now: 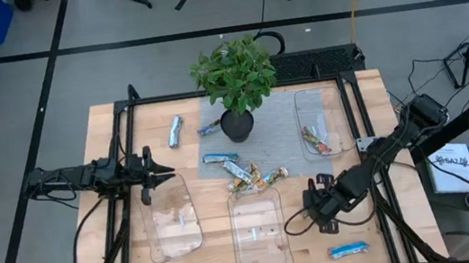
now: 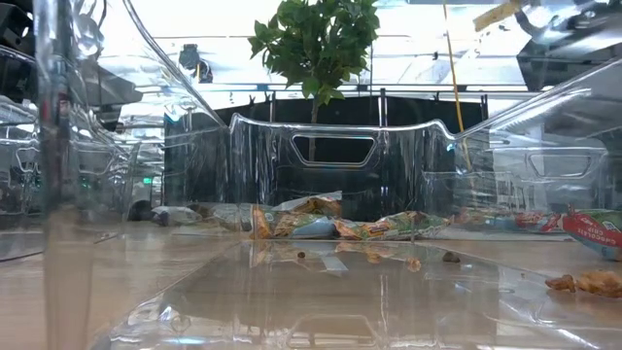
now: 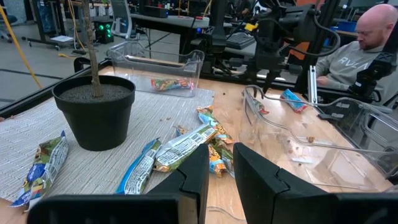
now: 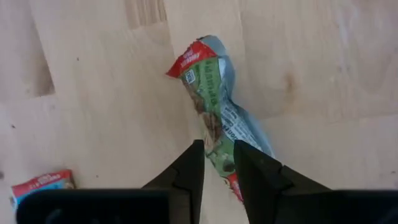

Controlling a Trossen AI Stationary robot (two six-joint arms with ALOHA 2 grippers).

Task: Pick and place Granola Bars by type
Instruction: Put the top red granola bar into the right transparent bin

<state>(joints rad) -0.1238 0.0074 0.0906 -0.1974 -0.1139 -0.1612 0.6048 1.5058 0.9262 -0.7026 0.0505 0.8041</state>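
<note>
Blue, green and red wrappers on pale wood

We see a light wooden table (image 1: 108, 139) with darker grain streaks, a grey woven mat (image 3: 155, 112) with fine ribbing, and a black pot (image 3: 94, 112) holding dark soil under a green leafy plant (image 1: 236, 72). The granola bars (image 3: 180, 149) are mostly blue with green-yellow panels and white print; one twisted bar (image 4: 217, 112) shows blue, green and a red end. The trays (image 1: 258, 228) are clear and glossy. Both arms and their frame rails (image 1: 118, 147) are black. A person's sweatshirt (image 3: 348, 65) is grey.
</note>
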